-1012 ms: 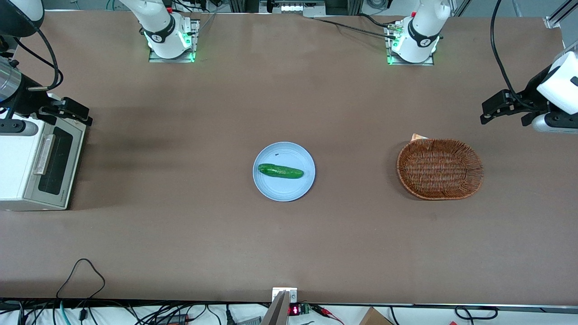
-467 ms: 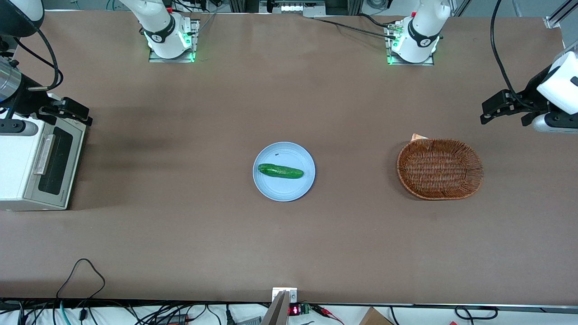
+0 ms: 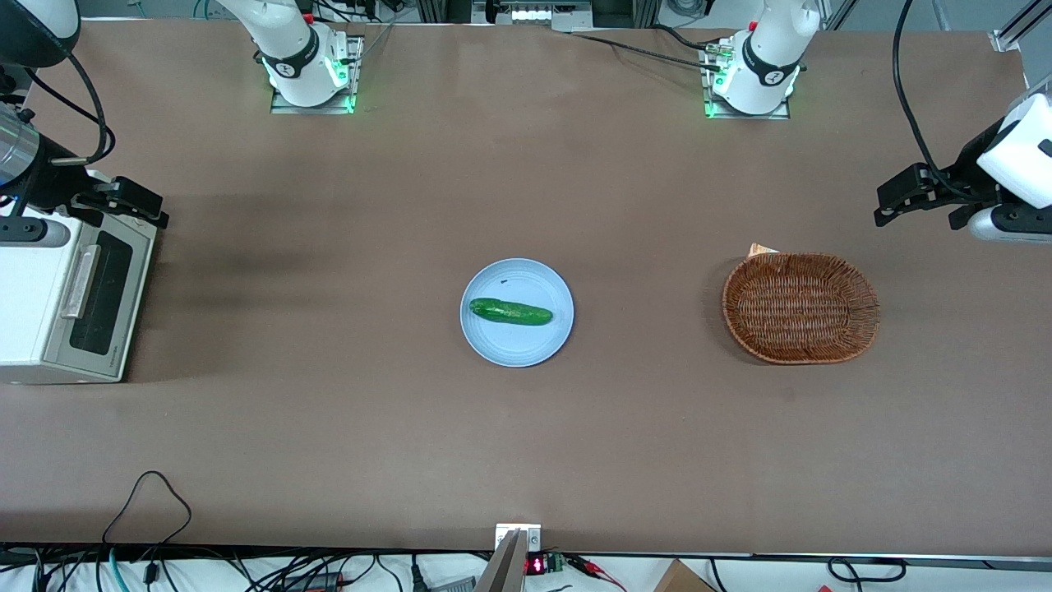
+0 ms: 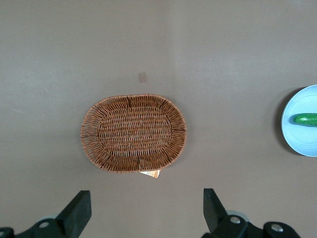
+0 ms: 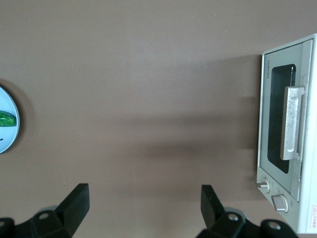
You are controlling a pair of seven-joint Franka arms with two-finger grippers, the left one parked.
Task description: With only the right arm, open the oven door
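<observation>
The white toaster oven (image 3: 33, 304) stands at the working arm's end of the table. Its grey oven door (image 3: 99, 300), with dark window and silver bar handle (image 3: 80, 281), is closed and faces the table's middle. The right arm's gripper (image 3: 152, 210) hangs over the oven's corner farther from the front camera, apart from the handle, open and empty. In the right wrist view the open gripper (image 5: 143, 193) looks down on bare table, with the door (image 5: 271, 129), its handle (image 5: 292, 122) and the knobs (image 5: 280, 201) off to one side.
A light blue plate (image 3: 516, 341) with a green cucumber (image 3: 509, 312) lies mid-table. A wicker basket (image 3: 801, 307) sits toward the parked arm's end. Cables (image 3: 148, 501) trail over the table edge nearest the front camera.
</observation>
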